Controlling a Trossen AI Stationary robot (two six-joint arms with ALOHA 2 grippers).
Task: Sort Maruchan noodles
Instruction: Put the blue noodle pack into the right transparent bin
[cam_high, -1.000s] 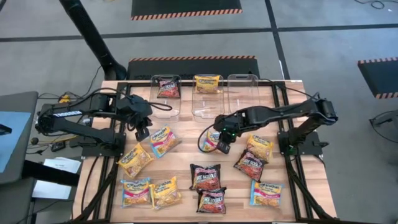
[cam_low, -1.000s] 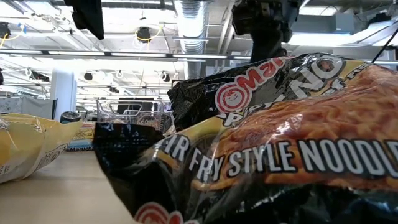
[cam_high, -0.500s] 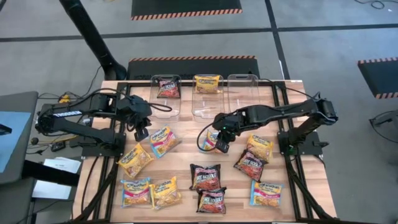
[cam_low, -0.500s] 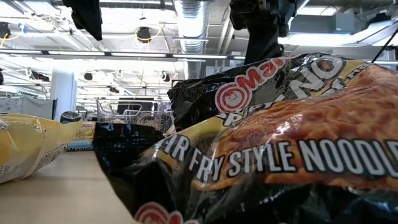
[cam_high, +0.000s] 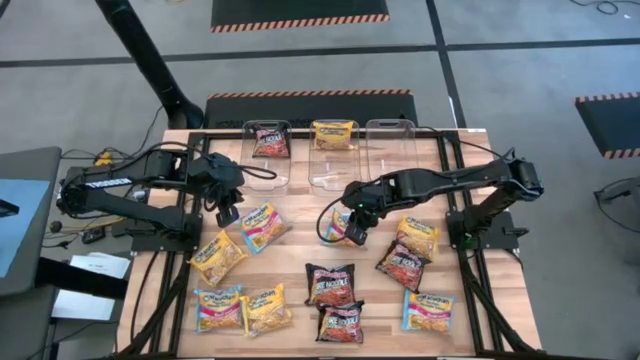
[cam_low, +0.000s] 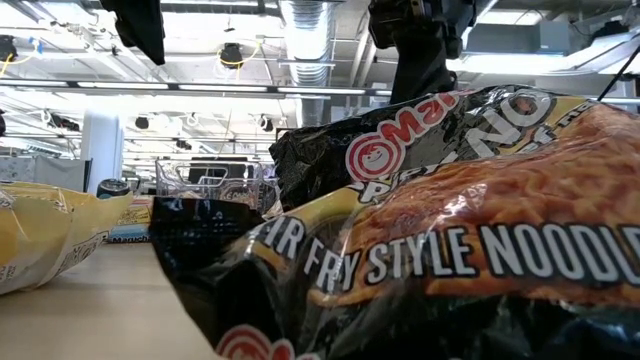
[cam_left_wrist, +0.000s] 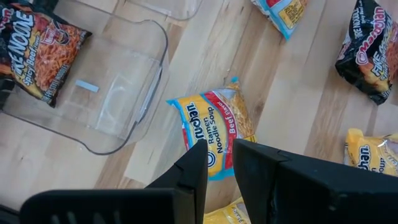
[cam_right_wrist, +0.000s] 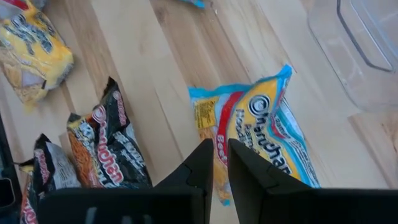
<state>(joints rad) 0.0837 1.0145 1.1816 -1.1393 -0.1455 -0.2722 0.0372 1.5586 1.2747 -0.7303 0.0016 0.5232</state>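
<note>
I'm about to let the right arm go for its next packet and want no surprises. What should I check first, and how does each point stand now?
1. Right gripper above a packet: ok, it hangs over the blue-yellow beef ramen packet.
2. Right fingers free: ok, nearly closed with a narrow gap, nothing between them.
3. Fingers wide enough to take the packet: not ok, they must open first.
4. Right-hand clear tub free to receive: ok, it looks empty.
5. Left gripper out of the way: ok, it hangs over its own blue-yellow packet, well apart.
6. Other tubs sorted: ok, a dark red-black packet in one, a yellow-orange packet in the next.
</note>
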